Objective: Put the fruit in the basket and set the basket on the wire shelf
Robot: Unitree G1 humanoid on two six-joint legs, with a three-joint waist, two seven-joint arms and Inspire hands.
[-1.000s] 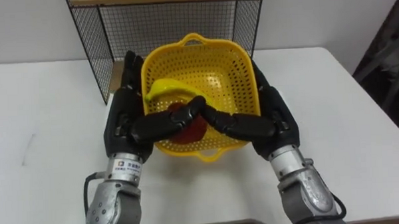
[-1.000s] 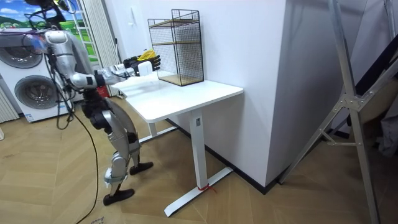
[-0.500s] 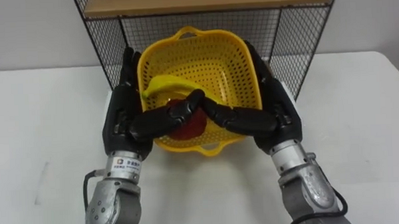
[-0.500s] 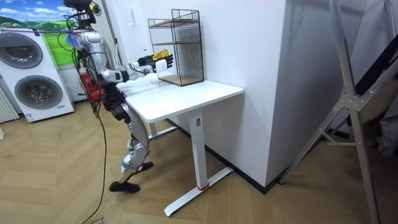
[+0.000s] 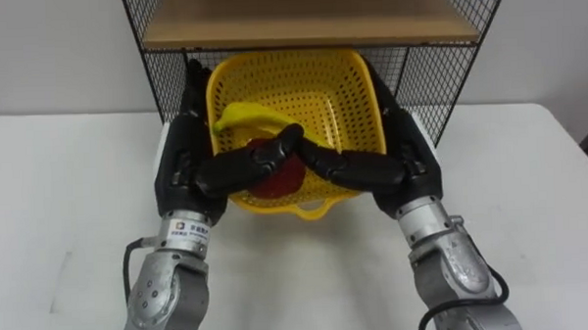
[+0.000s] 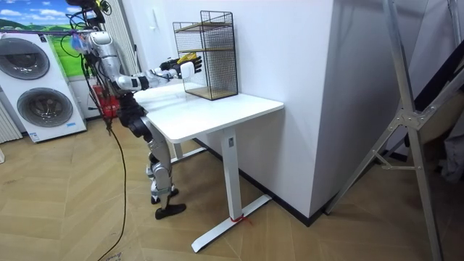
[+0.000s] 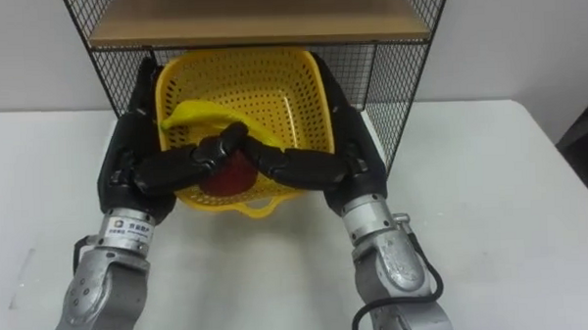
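**At the mouth of the wire shelf [image 5: 438,86], a loaded basket held in both hands**

In the yellow basket [image 5: 316,96] lie a banana [image 5: 245,118], up against its left wall, and a red fruit [image 5: 275,177], low at the near end and half hidden behind the thumbs. So the fruit part of the job looks done. The left hand [image 5: 188,164] and right hand [image 5: 404,159] clasp the basket from either side. Their fingers run along the outer walls, and their thumbs are hooked over the near rim, meeting in the middle above the red fruit.

The basket's far rim sits just under the front edge of the shelf's wooden board [image 5: 299,18], so the open lower bay lies straight ahead of the hands. The rest of the basket hangs out over the white desk [image 5: 60,212]. I cannot tell whether its bottom touches the desk. Both hands are equally placed, one per side.

From across the room, the robot stands at the desk's long front side with its arms stretched toward the shelf. To my eye, what remains is a straight push forward. The thing to watch is clearance between the hands on the basket's walls and the mesh sides.
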